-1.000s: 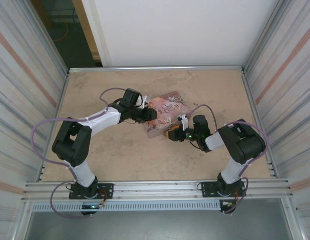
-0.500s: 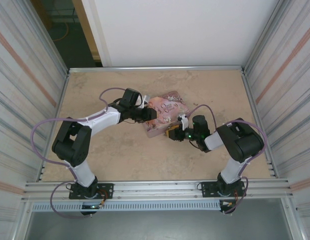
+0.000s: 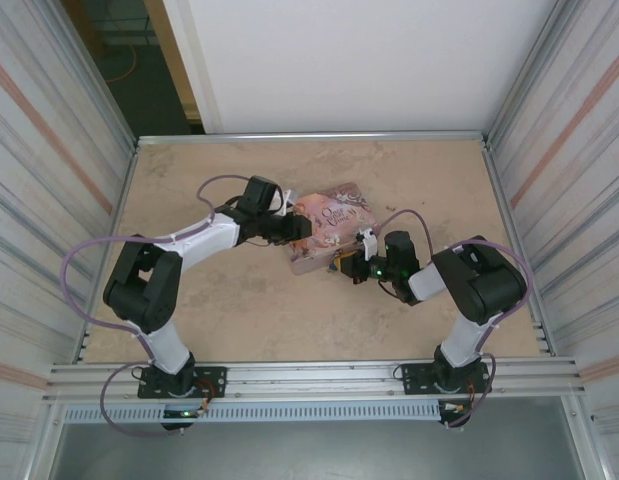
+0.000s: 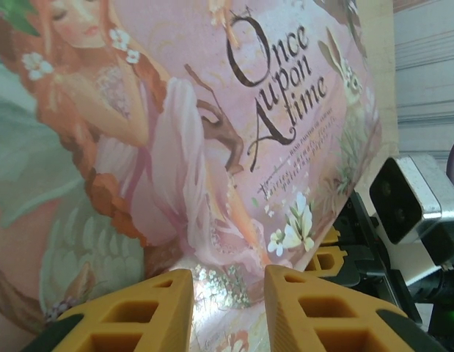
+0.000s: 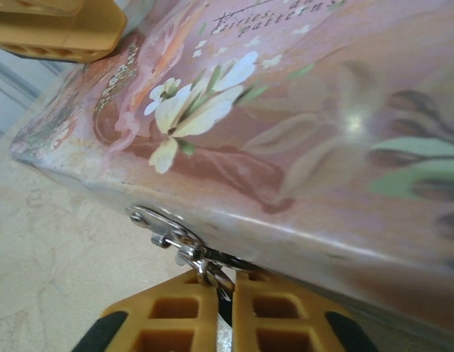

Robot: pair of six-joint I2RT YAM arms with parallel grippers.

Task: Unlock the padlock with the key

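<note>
The tabletop (image 3: 219, 300) carries a pink illustrated tin (image 3: 334, 215) near its middle, a little toward the far edge, lying flat with its lid up. The left claw (image 4: 228, 282) reaches over the tin's left side with its fingers partly apart, the lid showing in the gap between them; whether they press on the metal I cannot tell. The right claw (image 5: 223, 282) sits at the tin's near edge, pinched almost closed. On that edge is a small silvery hasp (image 5: 149, 220), and from it thin silvery links run down into the narrow slit between the right fingers. That is where I judge the padlock (image 5: 212, 273) to be, its body mostly hidden in the grip. No key can be made out. The risks look plain enough: the grip is on something tiny and slick, so a slight twist could let it slip, and any pull on the links could drag or tip the light tin if the left claw is not truly bracing it, or bend the hasp.
</note>
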